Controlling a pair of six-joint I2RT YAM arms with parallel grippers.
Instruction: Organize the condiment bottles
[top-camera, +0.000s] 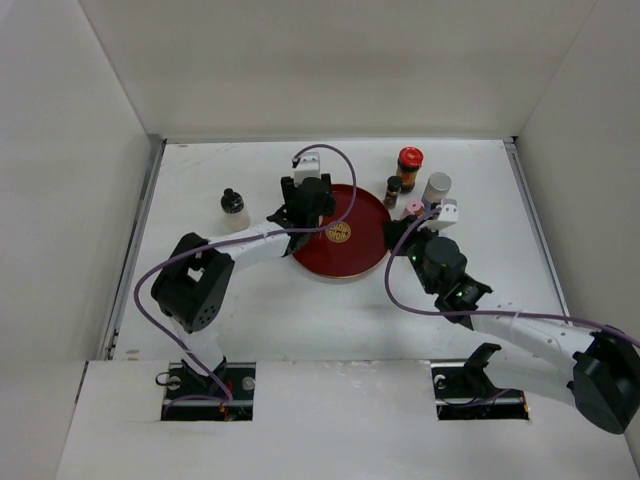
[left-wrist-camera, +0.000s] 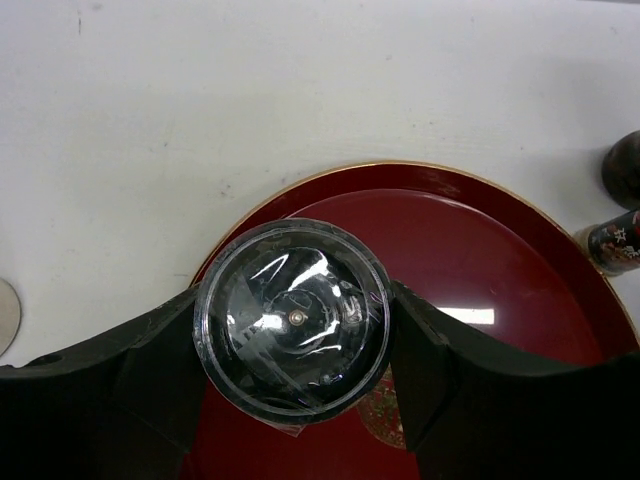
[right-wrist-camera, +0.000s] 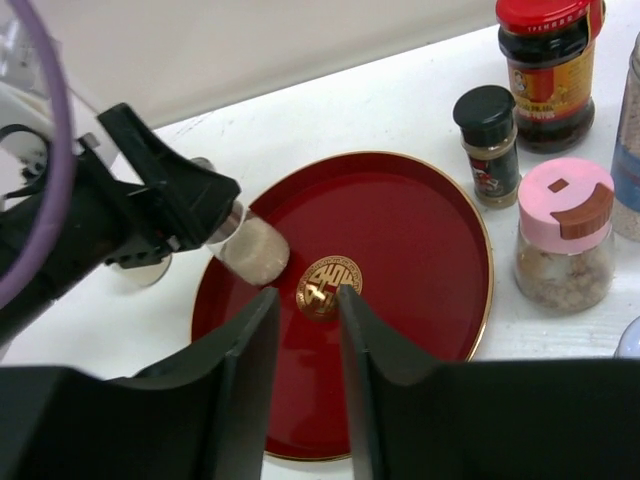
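One clear-lidded jar clamped in left pincer, hung over red tray, likely for placing; right pincer empty, narrowly parted, kept aside.

Your left arm is folded at the elbow and reaches forward and inward, with the left pincer clamped from both sides on a clear-lidded jar. Your right arm stretches diagonally forward and inward. Its right pincer points nearly level, its 2 fingers a narrow gap apart and gripping nothing.
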